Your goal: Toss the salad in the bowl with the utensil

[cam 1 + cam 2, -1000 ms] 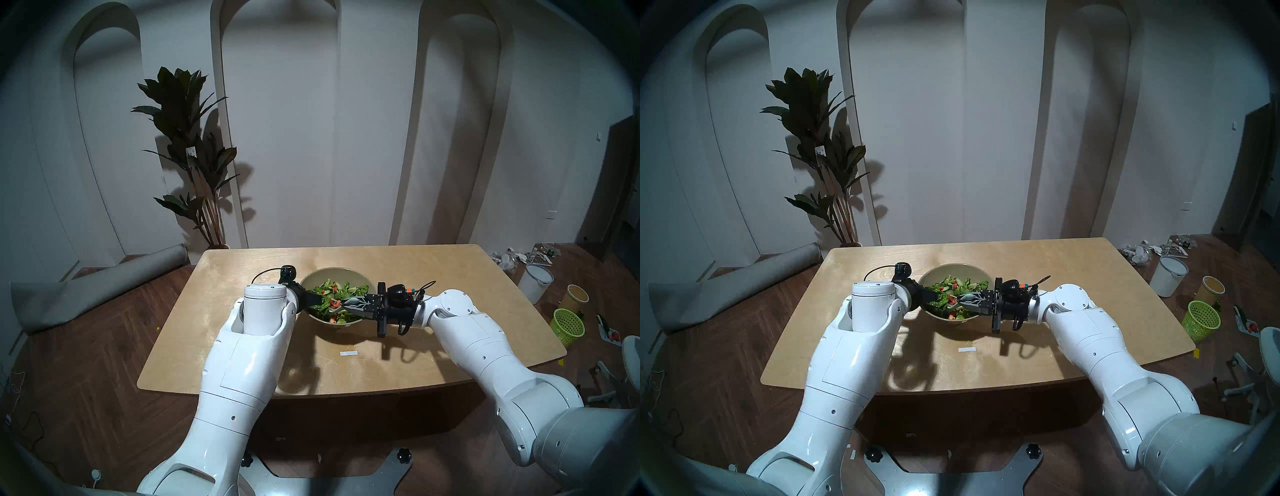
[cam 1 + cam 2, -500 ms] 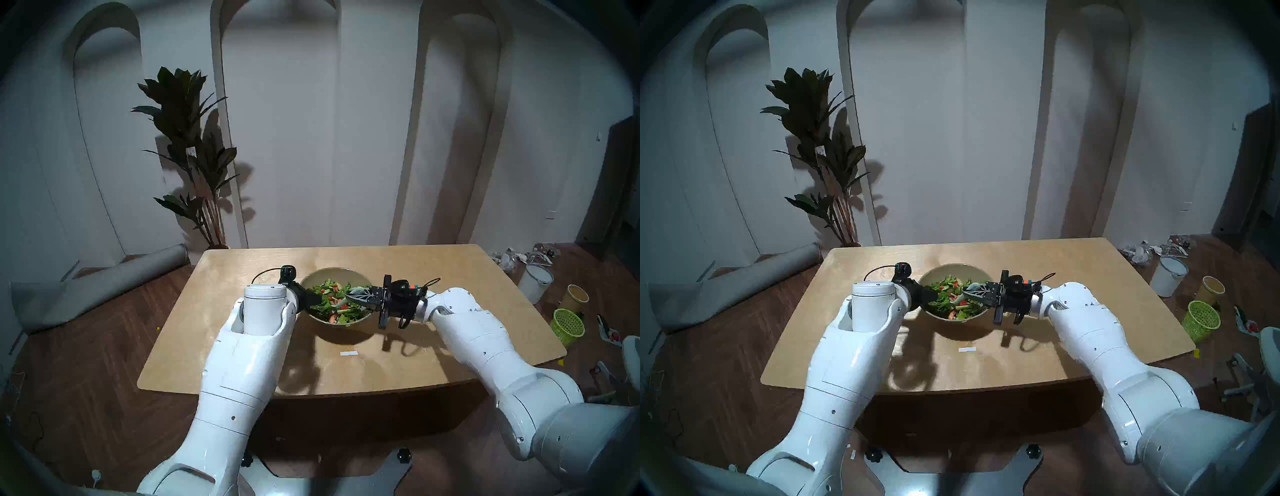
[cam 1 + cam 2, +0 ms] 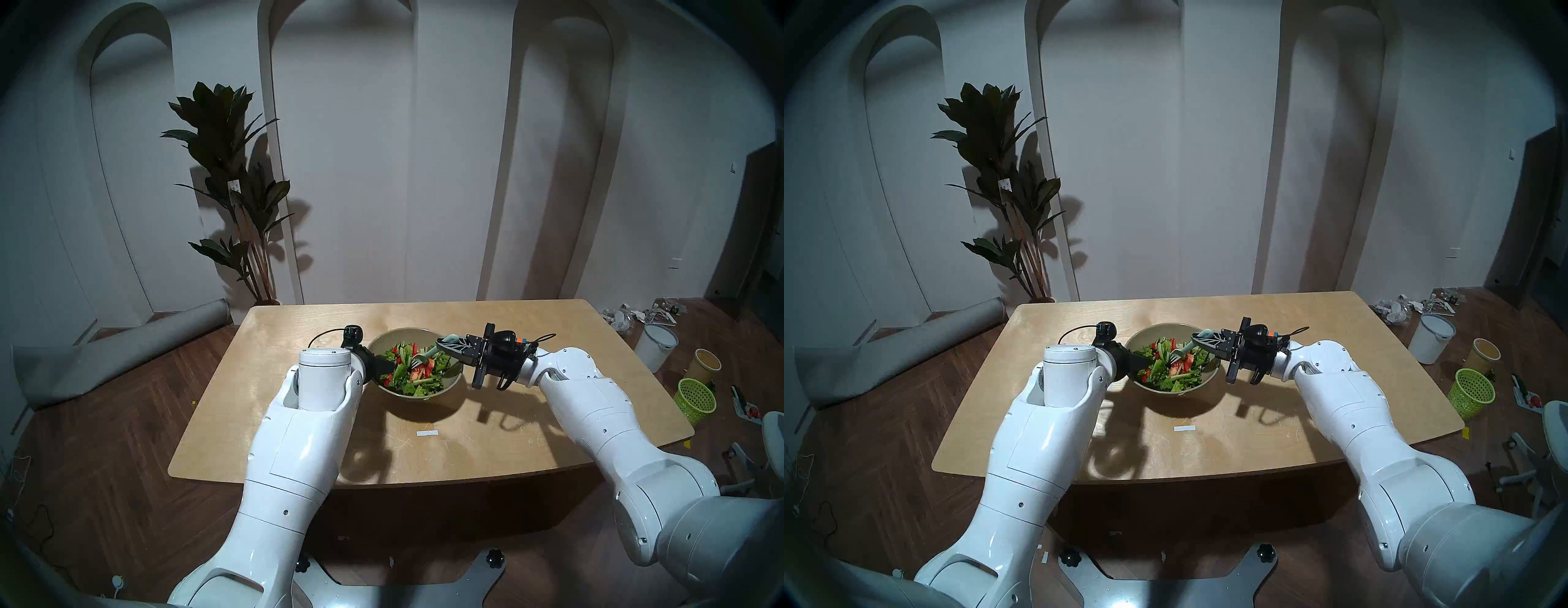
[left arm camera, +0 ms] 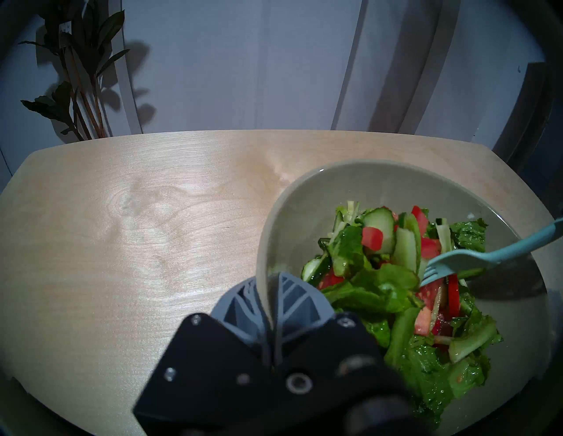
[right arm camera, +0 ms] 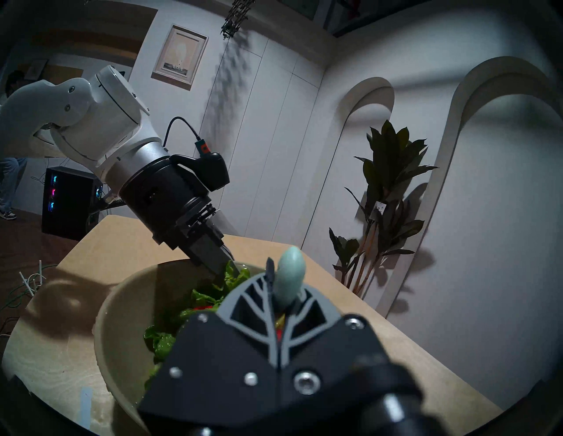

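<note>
The olive-beige bowl (image 3: 409,330) (image 3: 1168,326) stands mid-table with the salad (image 3: 411,373) (image 4: 380,289) of green leaves, red tomato and cucumber heaped inside. My left gripper (image 3: 384,366) (image 4: 268,280) is shut on the bowl's left rim, one finger inside and one outside. My right gripper (image 3: 445,343) (image 5: 283,283) hovers above the bowl's right rim, shut on the handle of the mint-green fork (image 3: 424,357) (image 4: 487,254). The fork slants down to the left, and its tines touch the top of the salad. The rounded handle end (image 5: 291,274) sticks out past the fingertips.
A white tape strip (image 3: 427,433) lies on the table in front of the bowl. On the floor to the right stand a white bucket (image 3: 655,346), a small tan bin and a lime mesh basket (image 3: 695,399). A potted plant (image 3: 229,170) and a rolled mat (image 3: 119,352) are at the left.
My right gripper has lifted the fork from low in the bowl's near side up and back to the right rim. The salad has turned over and shows more red. The left gripper has stayed put.
</note>
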Motion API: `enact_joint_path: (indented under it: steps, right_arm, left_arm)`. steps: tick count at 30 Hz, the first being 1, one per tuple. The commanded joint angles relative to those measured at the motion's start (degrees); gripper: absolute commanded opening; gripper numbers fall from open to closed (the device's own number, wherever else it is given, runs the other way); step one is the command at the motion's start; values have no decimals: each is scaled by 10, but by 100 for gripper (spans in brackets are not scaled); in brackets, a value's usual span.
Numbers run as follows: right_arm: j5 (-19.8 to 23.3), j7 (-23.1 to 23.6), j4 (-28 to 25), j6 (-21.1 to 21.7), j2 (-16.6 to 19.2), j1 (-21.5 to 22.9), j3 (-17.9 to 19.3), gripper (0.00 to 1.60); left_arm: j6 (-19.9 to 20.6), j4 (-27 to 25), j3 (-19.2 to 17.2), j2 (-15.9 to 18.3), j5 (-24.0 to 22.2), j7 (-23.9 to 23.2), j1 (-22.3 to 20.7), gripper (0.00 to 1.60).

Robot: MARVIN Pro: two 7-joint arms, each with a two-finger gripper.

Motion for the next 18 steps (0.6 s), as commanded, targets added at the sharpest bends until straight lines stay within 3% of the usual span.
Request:
enact_joint_path:
  steps: [1,18]
  right_arm:
    - [9,-12,-29,7,11,-6,16,0]
    - [40,-2,-114,49,36,-28,46,0]
  left_arm:
    - [1,-4,1,-1,0,-1,-6,0]
    - [1,-4,1,-1,0,-1,-6,0]
